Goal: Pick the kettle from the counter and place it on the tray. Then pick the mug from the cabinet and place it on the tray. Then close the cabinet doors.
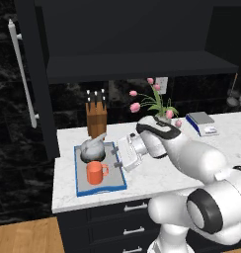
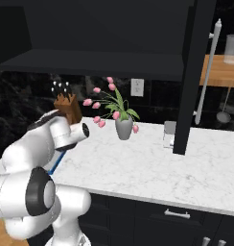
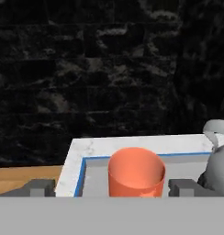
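Navy, nearly black upper wall cabinet [image 1: 137, 34] hangs high above the tool, its dark shelf bare as far as the pictures show, and its tall navy panelled doors [image 1: 36, 74] with long silver bar handles stand swung open, one far to each side. White marble-patterned desk [image 1: 157, 173] over dark navy drawers with silver handles spreads beneath the tool. Flat rectangular tray [image 1: 120, 185] with a grey floor and raised blue rim lies on the desk directly ahead of and below the tool. Squat rounded grey metallic kettle [image 1: 93, 147] sits on the tray's far end, ahead of the tool and off to one side in the hand view. Small plain orange-red mug [image 1: 96, 172] stands upright on the tray just in front of the tool [image 1: 116, 158], centred between the two dark fingertips [image 3: 38, 187], which stand apart on either side of it without visibly touching it. A grey vase of pink tulips [image 2: 123, 127] and a wooden knife block [image 1: 96, 121] stand on the desk beyond the arm.

By my judgement, both placements are done: kettle and mug rest on the tray. Closing the two cabinet doors is the remaining step.
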Controlling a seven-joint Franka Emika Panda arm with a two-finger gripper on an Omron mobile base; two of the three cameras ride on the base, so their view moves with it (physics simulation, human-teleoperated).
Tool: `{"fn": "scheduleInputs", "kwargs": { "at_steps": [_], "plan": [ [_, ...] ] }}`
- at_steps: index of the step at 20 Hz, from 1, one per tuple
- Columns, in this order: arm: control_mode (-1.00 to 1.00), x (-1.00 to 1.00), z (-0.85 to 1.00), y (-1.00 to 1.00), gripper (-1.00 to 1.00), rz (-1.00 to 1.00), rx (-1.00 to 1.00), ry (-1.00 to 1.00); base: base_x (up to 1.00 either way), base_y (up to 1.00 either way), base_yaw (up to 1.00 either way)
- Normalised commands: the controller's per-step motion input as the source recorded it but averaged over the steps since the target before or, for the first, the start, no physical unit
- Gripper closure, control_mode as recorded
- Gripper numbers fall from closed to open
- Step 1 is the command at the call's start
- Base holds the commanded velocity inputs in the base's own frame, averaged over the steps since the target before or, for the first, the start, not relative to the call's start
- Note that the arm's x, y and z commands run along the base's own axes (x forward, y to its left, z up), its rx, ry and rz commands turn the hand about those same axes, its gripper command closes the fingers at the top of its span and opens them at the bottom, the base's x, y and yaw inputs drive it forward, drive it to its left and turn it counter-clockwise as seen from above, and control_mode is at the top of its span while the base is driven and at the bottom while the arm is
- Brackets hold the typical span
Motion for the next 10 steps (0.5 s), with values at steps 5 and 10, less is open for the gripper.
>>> {"fn": "scheduleInputs", "kwargs": {
  "at_steps": [5,10],
  "plan": [
    [-1.0,-0.56,1.0,-0.25,-1.0,-0.33,-0.01,0.35,0.0,0.0,0.0],
    [-1.0,-0.48,0.9,-0.42,-1.0,-0.4,-0.02,0.5,0.0,0.0,0.0]
  ]
}}
